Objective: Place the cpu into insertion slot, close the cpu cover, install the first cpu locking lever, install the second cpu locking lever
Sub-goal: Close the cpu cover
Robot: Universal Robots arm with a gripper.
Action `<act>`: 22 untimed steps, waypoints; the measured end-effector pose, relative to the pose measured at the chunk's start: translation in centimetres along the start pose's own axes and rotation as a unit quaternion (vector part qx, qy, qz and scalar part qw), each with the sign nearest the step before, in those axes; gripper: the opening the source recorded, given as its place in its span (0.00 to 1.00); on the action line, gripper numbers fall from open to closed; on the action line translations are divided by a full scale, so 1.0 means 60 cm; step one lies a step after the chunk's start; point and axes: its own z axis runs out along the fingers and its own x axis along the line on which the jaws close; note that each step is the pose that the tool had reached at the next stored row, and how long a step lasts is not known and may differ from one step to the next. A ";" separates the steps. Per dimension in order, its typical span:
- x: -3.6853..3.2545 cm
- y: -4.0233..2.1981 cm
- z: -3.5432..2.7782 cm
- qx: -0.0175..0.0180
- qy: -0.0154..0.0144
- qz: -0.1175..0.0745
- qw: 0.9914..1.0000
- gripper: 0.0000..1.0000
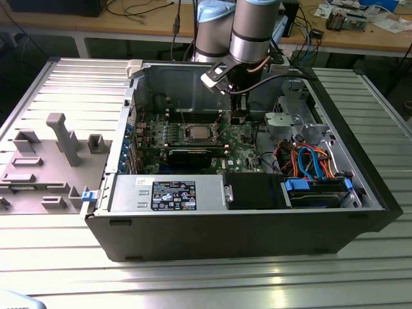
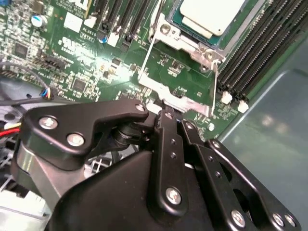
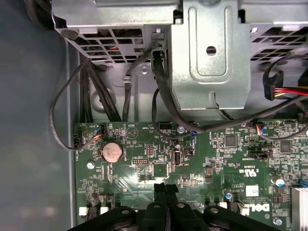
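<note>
Already the small square cpu (image 2: 207, 14) with its silvery-grey metal top sits in the silver-rimmed insertion slot (image 2: 190, 41), upper right of the second wrist view. Its thin silver cpu cover (image 2: 166, 91) seems swung open, levers unlatched. Closed and empty, the black gripper (image 3: 166, 186) hovers over the green circuit board (image 3: 216, 163).

An open black computer case (image 1: 257, 235) lies on its side on a ribbed metal worktop (image 1: 193, 277). Inside it, a silver power supply (image 1: 167, 193) sits along the near edge, with blue and orange cables (image 1: 309, 164) toward the exterior view's right. A grey moulded tray (image 1: 48, 164) rests on the worktop at the exterior view's left. In the first wrist view, a round coin battery (image 3: 111, 151) sits on the green board below a grey metal bracket (image 3: 209, 57) and black cables (image 3: 96, 91).
</note>
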 end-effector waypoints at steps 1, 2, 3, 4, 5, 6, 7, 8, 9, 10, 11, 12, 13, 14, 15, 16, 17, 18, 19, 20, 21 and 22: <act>0.000 -0.001 -0.002 -0.001 0.000 0.000 1.000 0.11; 0.000 -0.003 -0.004 -0.001 0.000 0.000 1.000 0.11; 0.000 -0.006 -0.005 -0.002 0.000 0.000 1.000 0.11; 0.000 -0.010 -0.006 -0.004 0.000 0.000 1.000 0.11; 0.000 -0.015 -0.007 -0.005 0.000 0.000 1.000 0.11; 0.000 -0.019 -0.007 -0.006 0.000 0.000 1.000 0.11; -0.001 -0.030 -0.008 -0.008 0.000 0.000 1.000 0.11; -0.001 -0.037 -0.008 -0.009 0.000 0.000 1.000 0.11; -0.001 -0.042 -0.008 -0.010 0.000 0.000 1.000 0.11; -0.001 -0.049 -0.008 -0.011 0.000 0.000 1.000 0.11; -0.001 -0.052 -0.008 -0.011 0.000 0.000 1.000 0.11; -0.001 -0.057 -0.008 -0.011 0.000 0.000 1.000 0.11; -0.001 -0.059 -0.008 -0.012 0.000 0.000 1.000 0.11; -0.001 -0.063 -0.007 -0.012 0.000 0.000 1.000 0.11; -0.001 -0.066 -0.007 -0.012 0.000 0.000 1.000 0.11; -0.001 -0.071 -0.006 -0.012 -0.001 0.000 1.000 0.11; -0.001 -0.073 -0.006 -0.012 -0.001 0.000 1.000 0.11; -0.001 -0.073 -0.006 -0.012 -0.001 0.000 1.000 0.11; -0.001 -0.073 -0.006 -0.012 -0.001 0.000 1.000 0.11; -0.001 -0.073 -0.006 -0.012 -0.001 0.000 1.000 0.11; -0.001 -0.074 -0.006 -0.012 -0.001 0.000 1.000 0.11; -0.002 -0.088 -0.001 -0.012 -0.001 0.000 1.000 0.11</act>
